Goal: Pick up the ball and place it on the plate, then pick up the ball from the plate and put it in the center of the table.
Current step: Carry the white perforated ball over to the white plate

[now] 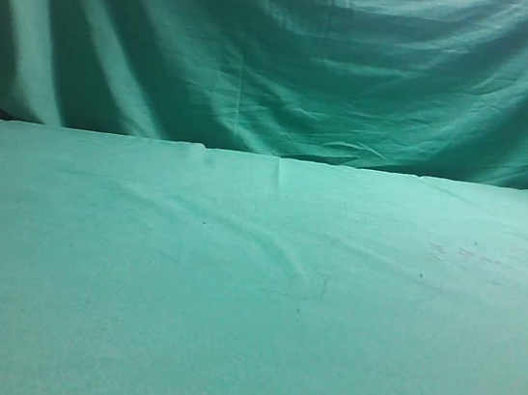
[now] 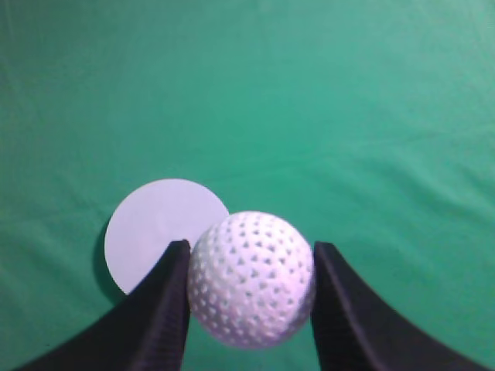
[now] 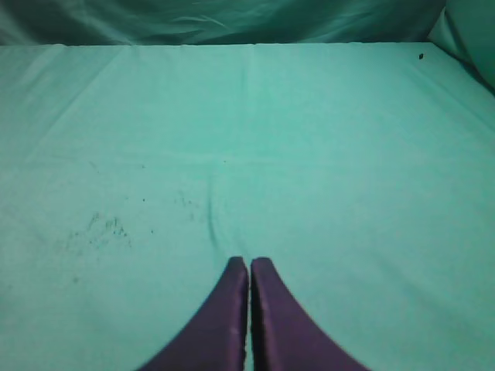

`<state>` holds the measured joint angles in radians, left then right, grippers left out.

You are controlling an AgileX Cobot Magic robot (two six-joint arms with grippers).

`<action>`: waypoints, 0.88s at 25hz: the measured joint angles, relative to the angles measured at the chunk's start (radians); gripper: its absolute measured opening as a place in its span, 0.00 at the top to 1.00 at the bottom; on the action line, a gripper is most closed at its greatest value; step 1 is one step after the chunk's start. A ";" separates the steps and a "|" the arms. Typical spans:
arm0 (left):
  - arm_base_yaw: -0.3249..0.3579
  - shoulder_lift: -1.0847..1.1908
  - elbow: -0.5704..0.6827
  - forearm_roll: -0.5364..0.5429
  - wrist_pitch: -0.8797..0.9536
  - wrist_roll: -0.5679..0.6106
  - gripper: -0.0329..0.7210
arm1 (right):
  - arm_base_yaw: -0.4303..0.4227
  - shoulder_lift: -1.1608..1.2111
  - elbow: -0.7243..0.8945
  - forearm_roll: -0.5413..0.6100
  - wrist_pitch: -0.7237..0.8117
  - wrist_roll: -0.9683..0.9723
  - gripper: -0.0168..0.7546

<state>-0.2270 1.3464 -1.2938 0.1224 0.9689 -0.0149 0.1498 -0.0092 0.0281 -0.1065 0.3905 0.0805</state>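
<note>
In the left wrist view my left gripper (image 2: 249, 251) is shut on the ball (image 2: 251, 278), a white dimpled sphere held between the two black fingers above the green table (image 2: 348, 116). The plate (image 2: 158, 224), a flat pale round disc, lies on the cloth below and to the left of the ball, partly hidden by the left finger and the ball. In the right wrist view my right gripper (image 3: 249, 264) is shut and empty, low over the green table (image 3: 309, 154). The exterior view shows only the table (image 1: 251, 293); neither gripper, ball nor plate appears there.
A draped green curtain (image 1: 283, 54) hangs behind the table's far edge. The cloth has faint wrinkles and a few dark specks (image 3: 100, 228) left of the right gripper.
</note>
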 joint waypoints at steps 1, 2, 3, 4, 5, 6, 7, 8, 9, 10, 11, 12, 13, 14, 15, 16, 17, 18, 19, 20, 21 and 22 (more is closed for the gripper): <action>0.004 -0.022 0.039 0.000 -0.019 0.000 0.55 | 0.000 0.000 0.000 0.000 -0.002 0.000 0.98; 0.008 -0.039 0.076 0.000 -0.040 0.000 0.55 | 0.000 0.000 0.000 0.006 -0.012 0.000 0.98; 0.009 -0.058 0.110 0.004 -0.059 0.000 0.55 | 0.000 0.000 0.000 0.021 -0.029 0.009 0.98; 0.009 -0.074 0.135 0.016 -0.075 -0.002 0.55 | 0.000 0.000 0.000 0.044 -0.050 0.022 0.98; 0.009 -0.085 0.162 0.028 -0.091 -0.003 0.55 | 0.000 0.000 0.000 0.068 -0.079 0.035 0.98; 0.009 -0.092 0.185 0.043 -0.099 -0.012 0.55 | 0.000 0.000 0.000 0.082 -0.109 0.042 0.98; 0.009 -0.099 0.201 0.058 -0.106 -0.026 0.55 | 0.000 0.000 0.000 0.091 -0.139 0.047 0.98; 0.009 -0.099 0.211 0.073 -0.108 -0.039 0.55 | 0.000 0.000 0.000 0.097 -0.162 0.048 0.98; 0.010 -0.099 0.221 0.091 -0.110 -0.053 0.55 | 0.000 0.000 0.000 0.101 -0.184 0.048 0.98; 0.010 -0.099 0.223 0.104 -0.110 -0.063 0.55 | 0.000 0.000 0.000 0.101 -0.202 0.048 0.98; 0.010 -0.099 0.225 0.117 -0.114 -0.070 0.55 | 0.000 0.000 0.000 0.103 -0.214 0.048 0.98; 0.010 -0.099 0.225 0.130 -0.115 -0.075 0.55 | 0.000 0.000 0.000 0.105 -0.230 0.050 0.98; 0.010 -0.099 0.227 0.139 -0.115 -0.079 0.55 | 0.000 0.000 0.000 0.110 -0.248 0.058 0.98; 0.010 -0.101 0.227 0.144 -0.115 -0.081 0.55 | 0.000 0.000 0.000 0.125 -0.276 0.075 0.98; 0.010 -0.101 0.227 0.148 -0.115 -0.081 0.55 | 0.000 0.000 0.001 0.136 -0.305 0.094 0.98; 0.010 -0.101 0.227 0.151 -0.116 -0.083 0.55 | 0.000 0.000 0.001 0.144 -0.346 0.106 0.98; 0.010 -0.101 0.227 0.153 -0.116 -0.084 0.55 | 0.000 0.000 0.001 0.148 -0.390 0.110 0.98; 0.010 -0.101 0.227 0.155 -0.116 -0.086 0.55 | 0.000 0.000 0.001 0.151 -0.423 0.116 0.98; 0.010 -0.101 0.227 0.156 -0.116 -0.086 0.55 | 0.000 0.000 0.001 0.151 -0.453 0.118 0.98; 0.010 -0.101 0.227 0.156 -0.116 -0.086 0.55 | 0.000 0.000 0.001 0.151 -0.471 0.118 0.98; 0.010 -0.103 0.227 0.156 -0.116 -0.086 0.55 | 0.000 0.000 0.001 0.151 -0.475 0.116 0.98; 0.010 -0.103 0.227 0.149 -0.114 -0.086 0.55 | 0.000 0.000 0.001 0.151 -0.475 0.114 0.98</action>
<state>-0.2165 1.2438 -1.0667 0.2719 0.8547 -0.1005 0.1498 -0.0092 0.0287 0.0440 -0.0845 0.1942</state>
